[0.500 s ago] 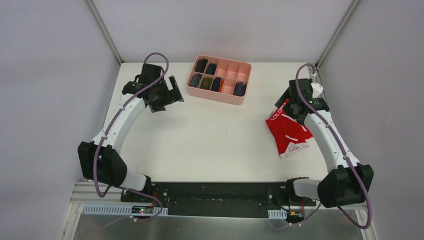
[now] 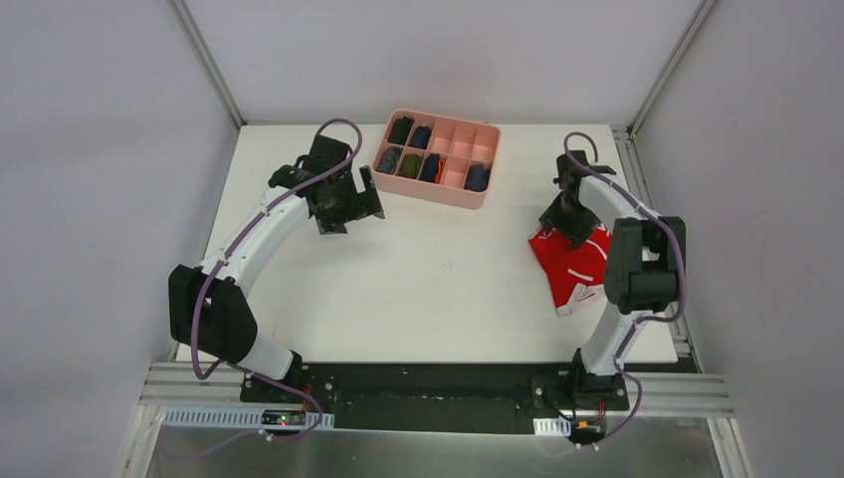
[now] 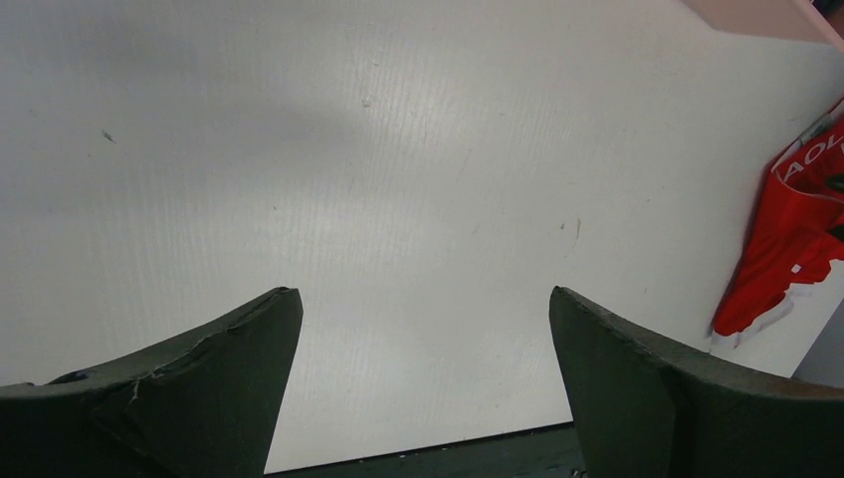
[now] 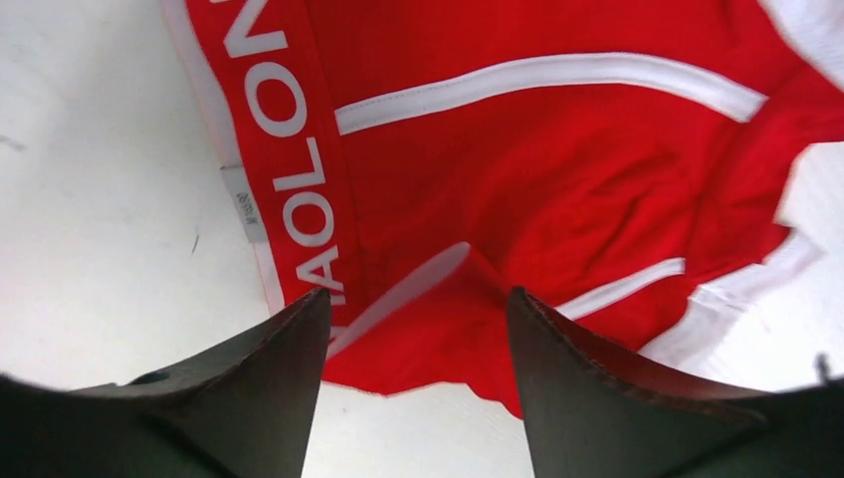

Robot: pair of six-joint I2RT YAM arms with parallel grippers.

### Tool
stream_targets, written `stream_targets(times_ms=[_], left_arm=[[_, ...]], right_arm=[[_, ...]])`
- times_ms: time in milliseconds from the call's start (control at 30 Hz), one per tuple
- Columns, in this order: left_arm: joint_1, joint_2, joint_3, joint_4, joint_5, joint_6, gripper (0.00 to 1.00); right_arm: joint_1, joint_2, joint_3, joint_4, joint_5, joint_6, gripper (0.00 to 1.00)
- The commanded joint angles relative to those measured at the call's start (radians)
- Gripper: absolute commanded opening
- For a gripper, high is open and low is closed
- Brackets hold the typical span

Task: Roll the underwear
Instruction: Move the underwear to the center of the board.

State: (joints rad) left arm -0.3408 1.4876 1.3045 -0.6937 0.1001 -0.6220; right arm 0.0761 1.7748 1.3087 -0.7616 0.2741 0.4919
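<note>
The bright red underwear (image 2: pixel 575 267) with white stripes lies flat and unrolled on the white table at the right. In the right wrist view it (image 4: pixel 518 169) fills the upper frame, its white-lettered band on the left. My right gripper (image 2: pixel 564 227) hovers over the garment's far edge, jaws open and empty; its fingertips (image 4: pixel 299 329) frame the cloth's near hem. My left gripper (image 2: pixel 356 211) is open and empty above bare table left of centre. In the left wrist view the gripper (image 3: pixel 423 294) faces the table, with the underwear (image 3: pixel 796 229) at the far right.
A pink divided tray (image 2: pixel 428 192) stands at the back centre, with dark rolled garments in several compartments; its corner (image 3: pixel 776 12) shows in the left wrist view. The table's right edge runs just beyond the underwear. Metal frame posts stand at the back corners.
My left gripper has moved right, toward the tray's near-left corner. My right arm has folded up at the elbow, with its gripper now lower over the underwear's band edge.
</note>
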Motion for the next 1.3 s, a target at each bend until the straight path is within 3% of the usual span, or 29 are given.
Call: stream_targets(times_ms=[0,100,233,433,633,667,700,767,800,967,1133,1267], left_arm=[[-0.006,-0.011,0.01,-0.005,-0.017,-0.01,0.99],[-0.006,-0.024,-0.005,-0.009,-0.023,-0.014,0.99],[-0.006,-0.038,-0.025,-0.009,-0.037,-0.022,0.99],[-0.006,-0.014,0.002,-0.012,-0.055,-0.006,0.99],[-0.002,0.064,0.11,-0.026,-0.05,0.022,0.99],[-0.001,0.083,0.124,-0.027,-0.038,0.021,0.99],[-0.001,0.1,0.137,-0.027,-0.025,0.016,0.99],[-0.001,0.142,0.148,-0.029,0.003,-0.008,0.99],[-0.001,0.158,0.147,-0.03,0.019,-0.018,0.99],[-0.001,0.192,0.088,-0.036,0.083,-0.066,0.93],[-0.003,0.141,-0.034,-0.084,0.105,-0.04,0.79],[-0.003,0.07,-0.11,-0.199,0.048,-0.035,0.77]], right_arm=[[0.0,0.099,0.053,-0.027,-0.046,0.069,0.63],[0.002,0.116,0.035,-0.002,-0.054,0.08,0.42],[0.017,0.06,0.009,-0.004,-0.048,0.052,0.0],[0.199,-0.125,-0.006,-0.047,-0.067,-0.059,0.0],[0.576,-0.343,-0.147,-0.007,-0.186,-0.18,0.0],[0.645,-0.376,-0.183,0.002,-0.176,-0.196,0.03],[0.717,-0.402,-0.216,0.01,-0.153,-0.197,0.17],[0.802,-0.436,-0.276,-0.003,-0.123,-0.151,0.62],[0.815,-0.449,-0.297,-0.023,-0.12,-0.121,0.74],[0.812,-0.557,-0.356,-0.062,-0.018,0.001,0.81],[0.758,-0.558,-0.365,-0.085,-0.045,0.128,0.66],[0.755,-0.507,-0.37,-0.039,-0.098,0.139,0.67]])
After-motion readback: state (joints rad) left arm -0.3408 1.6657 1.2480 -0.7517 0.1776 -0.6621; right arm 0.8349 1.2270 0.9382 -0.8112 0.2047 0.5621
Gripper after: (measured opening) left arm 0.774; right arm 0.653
